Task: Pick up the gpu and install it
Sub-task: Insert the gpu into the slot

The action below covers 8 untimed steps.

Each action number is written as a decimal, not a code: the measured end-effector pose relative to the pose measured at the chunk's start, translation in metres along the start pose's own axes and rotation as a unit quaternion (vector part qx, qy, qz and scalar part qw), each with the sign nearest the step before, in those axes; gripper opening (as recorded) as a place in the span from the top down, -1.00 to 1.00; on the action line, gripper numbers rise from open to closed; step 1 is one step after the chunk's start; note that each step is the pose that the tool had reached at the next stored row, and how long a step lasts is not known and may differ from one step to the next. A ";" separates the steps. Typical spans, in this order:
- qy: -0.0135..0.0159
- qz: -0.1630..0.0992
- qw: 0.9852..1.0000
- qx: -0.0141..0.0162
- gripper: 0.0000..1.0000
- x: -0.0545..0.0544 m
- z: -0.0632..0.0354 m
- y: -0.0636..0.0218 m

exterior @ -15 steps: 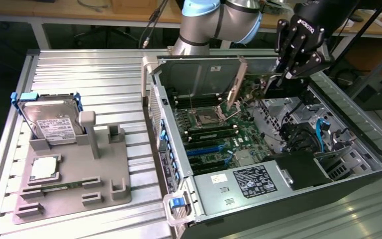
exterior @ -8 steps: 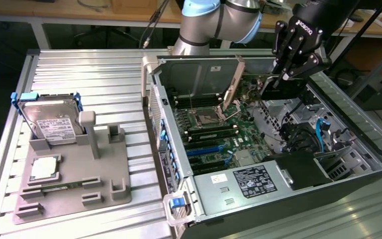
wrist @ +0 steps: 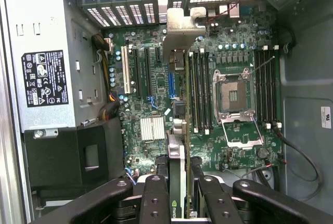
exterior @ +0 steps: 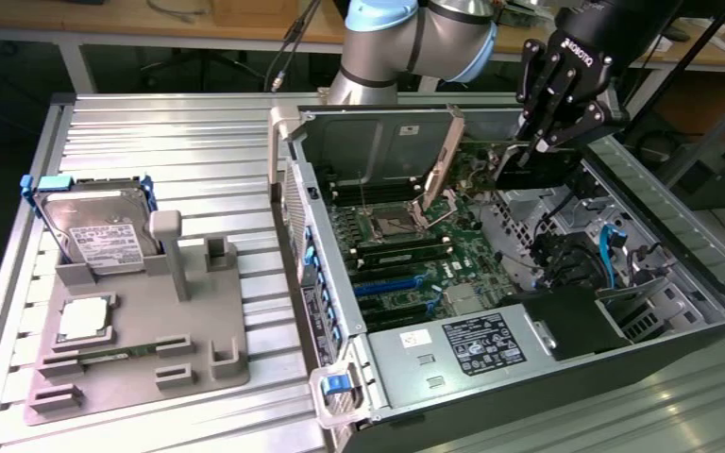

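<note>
My gripper [exterior: 543,142] hangs over the open computer case [exterior: 683,245], above its far right part in the exterior view. It is shut on the gpu [exterior: 534,170], a flat black card held on edge below the fingers. In the wrist view the gpu [wrist: 178,182] appears edge-on between the two black fingers [wrist: 156,198], and its silver bracket [wrist: 182,26] points toward the case's rear slot wall. The card is above the motherboard [wrist: 151,94], roughly in line with the expansion slots beside the memory slots, and does not touch it.
A grey fixture [exterior: 199,340] at the exterior view's left holds a silver hard drive with blue handles [exterior: 92,226], a processor chip [exterior: 86,319] and a green memory stick [exterior: 98,357]. Inside the case are the power supply [exterior: 482,344], an open processor socket [exterior: 395,225] and cables [exterior: 615,255].
</note>
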<state>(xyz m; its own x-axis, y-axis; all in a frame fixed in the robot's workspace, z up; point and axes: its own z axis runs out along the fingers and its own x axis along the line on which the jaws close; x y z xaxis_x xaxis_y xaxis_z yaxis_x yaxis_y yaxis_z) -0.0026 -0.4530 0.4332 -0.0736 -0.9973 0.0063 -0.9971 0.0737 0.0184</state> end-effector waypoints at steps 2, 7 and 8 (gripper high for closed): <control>0.000 0.000 1.000 0.000 0.47 0.000 0.0003 0.0000; 0.000 0.000 1.000 0.000 0.47 0.000 0.0039 -0.0001; 0.000 0.000 1.000 0.000 0.47 0.000 0.0048 -0.0001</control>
<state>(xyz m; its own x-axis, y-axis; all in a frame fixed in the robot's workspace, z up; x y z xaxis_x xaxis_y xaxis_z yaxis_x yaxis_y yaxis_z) -0.0026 -0.4530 0.4284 -0.0737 -0.9973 0.0063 -0.9971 0.0738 0.0184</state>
